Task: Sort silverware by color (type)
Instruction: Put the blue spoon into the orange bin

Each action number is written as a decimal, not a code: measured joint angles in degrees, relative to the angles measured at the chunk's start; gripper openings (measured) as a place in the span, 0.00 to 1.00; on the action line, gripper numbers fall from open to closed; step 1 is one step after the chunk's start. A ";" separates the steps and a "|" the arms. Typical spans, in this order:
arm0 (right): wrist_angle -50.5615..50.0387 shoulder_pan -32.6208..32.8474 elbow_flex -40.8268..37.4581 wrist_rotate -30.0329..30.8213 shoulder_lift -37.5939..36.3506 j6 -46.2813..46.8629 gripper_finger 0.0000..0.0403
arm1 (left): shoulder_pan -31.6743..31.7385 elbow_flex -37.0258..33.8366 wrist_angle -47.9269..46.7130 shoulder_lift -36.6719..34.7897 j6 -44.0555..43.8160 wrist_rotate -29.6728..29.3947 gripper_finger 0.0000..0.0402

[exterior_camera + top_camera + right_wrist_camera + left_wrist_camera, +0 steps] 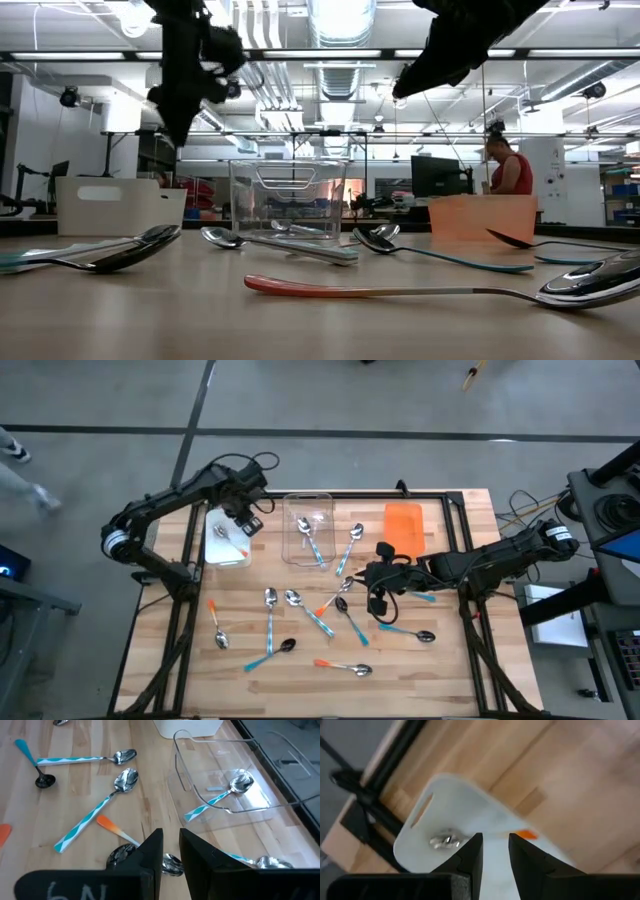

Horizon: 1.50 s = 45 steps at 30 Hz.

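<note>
Right gripper hovers empty, fingers slightly parted, above crossed spoons.
Just below it, the orange-handled spoon looks light, stiff, slippery; pinch mid-handle.

Spoons scattered flat (some binned)

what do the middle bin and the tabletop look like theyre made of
Middle bin: seemingly clear, glossy plastic; the spoon inside and the wood beneath show through its walls, which catch glints. Tabletop: looks like pale wood in glued strips, visible grain, satin sheen.
</note>
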 joint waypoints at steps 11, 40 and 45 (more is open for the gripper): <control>0.46 -0.38 0.00 0.00 0.00 7.59 0.13 | -18.04 -5.18 25.11 -14.04 -3.83 -0.04 0.19; -33.74 -3.99 0.00 -18.50 7.52 44.17 0.13 | -31.40 -31.17 83.22 -20.90 6.10 -0.41 0.19; -42.75 -7.33 0.00 -18.50 7.52 43.92 0.13 | -31.51 -31.17 83.05 -20.86 5.50 -0.41 0.19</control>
